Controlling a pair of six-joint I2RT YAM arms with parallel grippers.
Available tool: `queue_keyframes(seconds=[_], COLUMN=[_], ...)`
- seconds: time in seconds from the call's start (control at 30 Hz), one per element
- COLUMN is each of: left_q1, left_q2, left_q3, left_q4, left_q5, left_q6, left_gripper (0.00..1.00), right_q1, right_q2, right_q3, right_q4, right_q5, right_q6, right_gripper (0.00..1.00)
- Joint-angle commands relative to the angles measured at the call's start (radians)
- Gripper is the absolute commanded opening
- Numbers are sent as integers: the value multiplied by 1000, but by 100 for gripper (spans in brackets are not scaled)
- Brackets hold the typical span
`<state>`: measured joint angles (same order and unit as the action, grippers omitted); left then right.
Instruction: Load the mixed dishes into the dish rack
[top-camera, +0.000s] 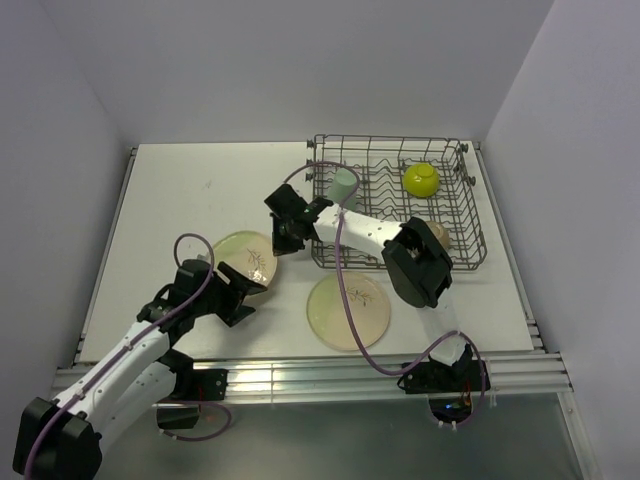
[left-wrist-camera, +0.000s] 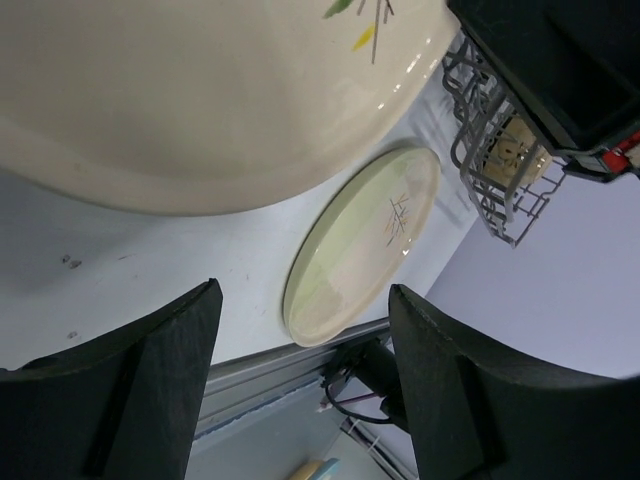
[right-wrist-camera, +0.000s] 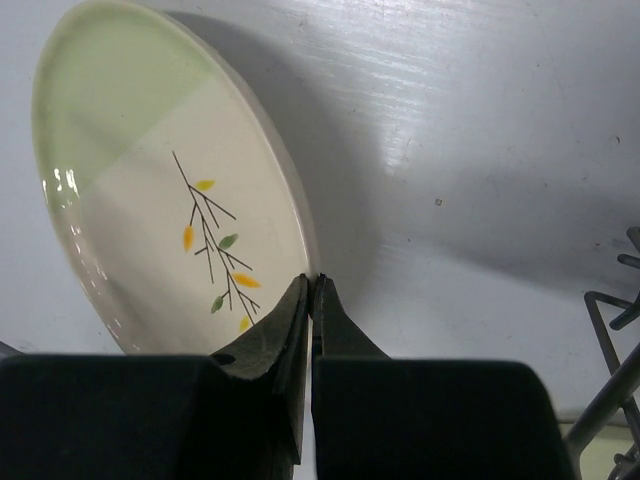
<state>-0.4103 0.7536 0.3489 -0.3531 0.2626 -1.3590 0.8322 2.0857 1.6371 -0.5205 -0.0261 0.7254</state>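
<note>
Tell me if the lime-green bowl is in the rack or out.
In: the lime-green bowl sits inside the dish rack's wire walls, far right.

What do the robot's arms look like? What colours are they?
Both are white tubes with chunky black joints. The left arm and the right arm each carry a looping purple cable. Each tool has two black fingers: on the left tool they look blocky, and on the right tool they taper to thin tips.

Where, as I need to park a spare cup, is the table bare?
Far left: bare table between the back edge, the dish rack and the left plate. Near right: a smaller strip between the rack and the near plate. Crowded mid-table: both plates, the left gripper, the right gripper.
</note>
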Motion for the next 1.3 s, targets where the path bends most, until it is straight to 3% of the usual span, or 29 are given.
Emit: queue_keyframes(seconds=[0.0,0.83,1.27], left_q1=[-12,-21,-21], left_q2=[16,55,-56], left_q3=[-27,-228,-294], left_q4=[65,376,405], left_q5=[-36,-100,-203], left_q6=[-52,-305,-419], left_gripper=[74,79,78], right_q1=[-7,-7,-4], right_q2=[1,-67,-93], right_q3=[50,-49,-86], right_q4=[33,97,131], right_q5=[-14,-41,-52], right_q6=[39,72,95], right_gripper=[0,0,0])
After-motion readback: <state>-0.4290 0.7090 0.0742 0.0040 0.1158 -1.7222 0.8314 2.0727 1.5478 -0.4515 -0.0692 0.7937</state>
